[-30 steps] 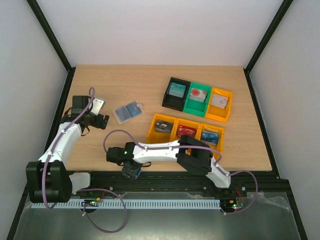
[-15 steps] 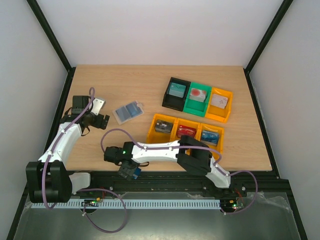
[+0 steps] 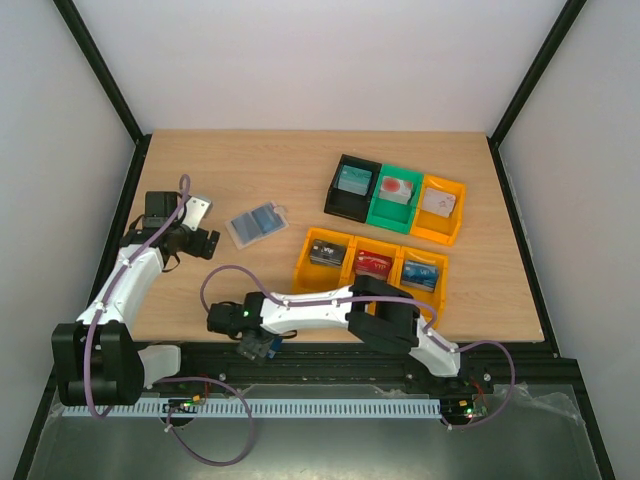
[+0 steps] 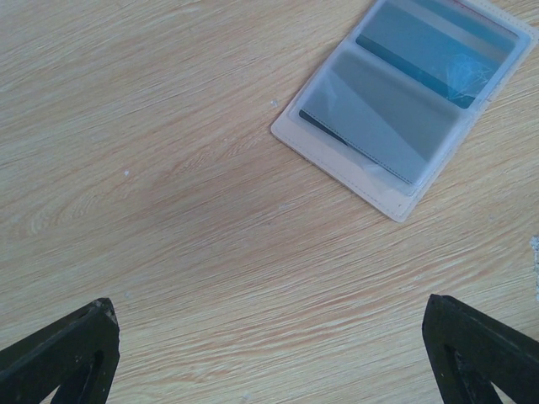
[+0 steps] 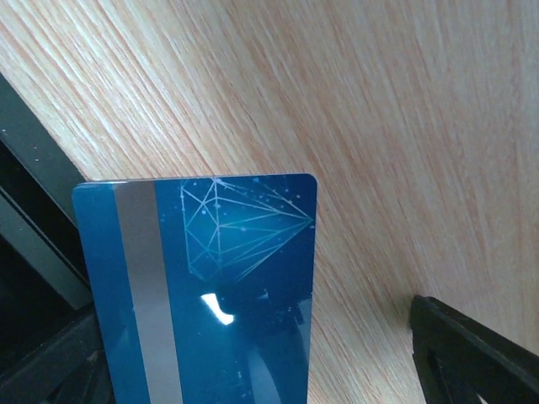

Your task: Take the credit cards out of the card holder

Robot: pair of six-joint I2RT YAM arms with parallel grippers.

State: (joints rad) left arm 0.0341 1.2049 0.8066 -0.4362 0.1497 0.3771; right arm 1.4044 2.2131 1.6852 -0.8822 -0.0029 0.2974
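Just within right end effector (image 5: 268, 364): card (image 5: 202, 278)

Overhead and close, downward left wrist views share the card holder (image 3: 255, 224).

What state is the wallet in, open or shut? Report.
Open: the wallet lies spread flat, inner pockets facing up on the table.

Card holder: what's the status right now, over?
Left gripper open, empty. Right gripper open, blue card at its jaws. Card holder lies open, cards still inside. Nothing in the way.
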